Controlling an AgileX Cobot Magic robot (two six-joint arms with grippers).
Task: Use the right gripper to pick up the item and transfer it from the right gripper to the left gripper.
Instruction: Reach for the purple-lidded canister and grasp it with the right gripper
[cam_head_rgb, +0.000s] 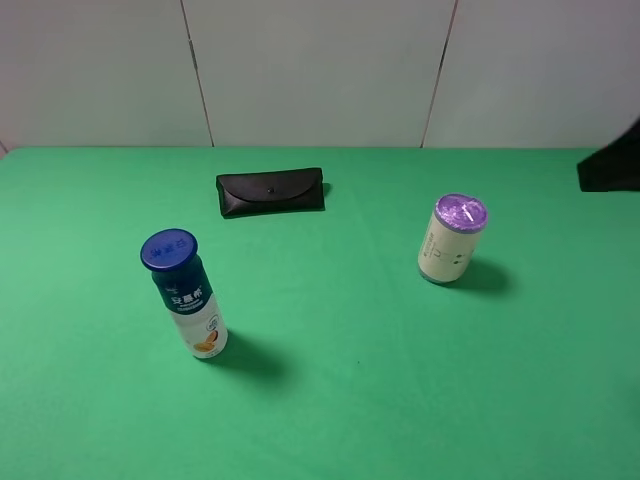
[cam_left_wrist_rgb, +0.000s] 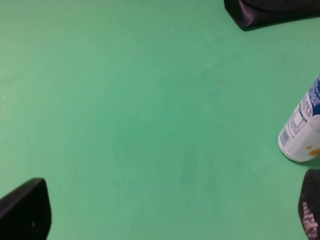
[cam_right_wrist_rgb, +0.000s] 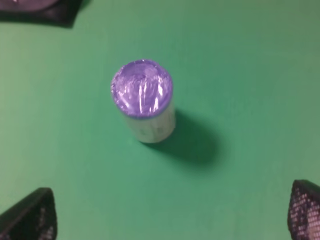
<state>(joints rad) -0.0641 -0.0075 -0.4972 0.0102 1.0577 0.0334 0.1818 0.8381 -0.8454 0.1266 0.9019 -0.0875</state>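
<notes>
1. Right gripper: spread wide, holding nothing; I see only its fingertips (rest cut off).
2. Item: upright on green table, right of centre, untouched; cream body, shiny purple foil top; print blurred.

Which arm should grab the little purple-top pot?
Right. The right pincer hangs open with the pot just ahead of it. The left pincer faces mostly table, with only the bottle and case at the edges of its view.
</notes>
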